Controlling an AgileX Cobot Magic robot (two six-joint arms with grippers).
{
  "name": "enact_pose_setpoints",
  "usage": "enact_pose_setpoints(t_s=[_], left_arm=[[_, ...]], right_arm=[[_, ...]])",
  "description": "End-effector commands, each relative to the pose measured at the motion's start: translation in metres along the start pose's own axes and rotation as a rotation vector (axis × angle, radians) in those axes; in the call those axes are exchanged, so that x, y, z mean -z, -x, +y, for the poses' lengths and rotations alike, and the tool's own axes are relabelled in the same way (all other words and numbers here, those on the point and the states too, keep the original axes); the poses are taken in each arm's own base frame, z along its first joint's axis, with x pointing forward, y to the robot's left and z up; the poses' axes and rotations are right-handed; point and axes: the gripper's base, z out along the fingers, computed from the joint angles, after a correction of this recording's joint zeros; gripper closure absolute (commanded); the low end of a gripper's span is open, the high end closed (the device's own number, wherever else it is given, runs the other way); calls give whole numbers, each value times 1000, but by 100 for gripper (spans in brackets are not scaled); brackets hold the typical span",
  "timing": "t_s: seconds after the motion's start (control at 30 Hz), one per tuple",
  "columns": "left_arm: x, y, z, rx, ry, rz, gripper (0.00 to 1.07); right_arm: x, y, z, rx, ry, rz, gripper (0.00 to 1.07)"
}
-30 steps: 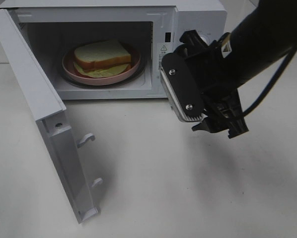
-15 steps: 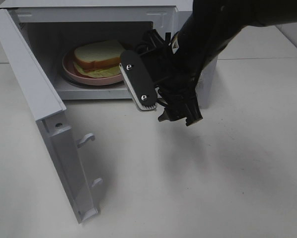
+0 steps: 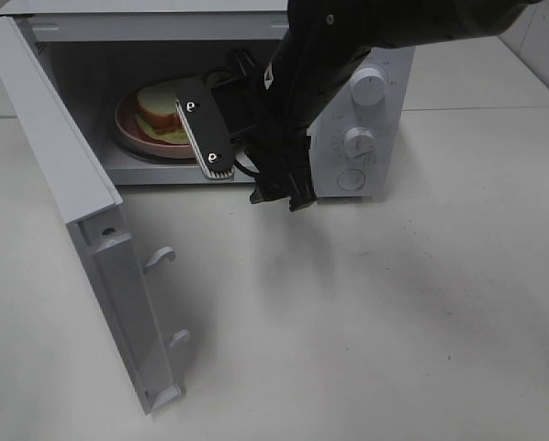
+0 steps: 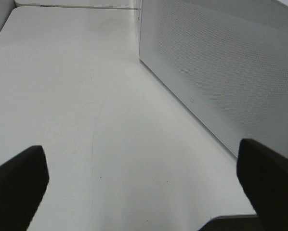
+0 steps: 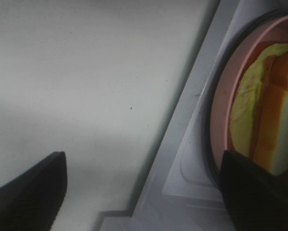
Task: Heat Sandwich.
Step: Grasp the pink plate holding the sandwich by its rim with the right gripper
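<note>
The sandwich (image 3: 157, 108), white bread with a pale green-yellow layer, lies on a round pink plate (image 3: 128, 127) inside the open microwave (image 3: 385, 73). My right arm partly hides it. My right gripper (image 3: 279, 195) hangs just in front of the microwave's opening, near its right side, a little above the table. In the right wrist view my right gripper (image 5: 144, 192) is open and empty, with the sandwich (image 5: 264, 110) and the plate (image 5: 220, 115) beside it, past the microwave's sill. My left gripper (image 4: 143, 192) is open and empty over bare table.
The microwave door (image 3: 72, 184) stands wide open at the left, with two latch hooks (image 3: 160, 257) on its edge. Three knobs (image 3: 357, 142) sit on the control panel. A white perforated microwave panel (image 4: 221, 72) stands close to my left gripper.
My right arm has swung left across the microwave's front, from before the control panel to before the opening. It now covers part of the sandwich and plate. The door has not moved.
</note>
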Motion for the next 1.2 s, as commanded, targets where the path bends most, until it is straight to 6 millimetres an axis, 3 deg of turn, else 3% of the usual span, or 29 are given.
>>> enact_pose_setpoints(t_s=[0.03, 0.3, 0.67, 0.97, 1.2], left_arm=[[1, 1, 0, 3, -1, -19, 7], [1, 1, 0, 3, -1, -19, 7], [1, 1, 0, 3, -1, -19, 7], [1, 1, 0, 3, -1, -19, 7], [1, 1, 0, 3, -1, -19, 7]], right_arm=[[-4, 2, -7, -24, -12, 7, 26], [-32, 6, -23, -104, -9, 14, 21], [-61, 10, -37, -107, -16, 13, 21], [-70, 12, -56, -105, -17, 36, 22], [-75, 11, -59, -109, -13, 40, 22]])
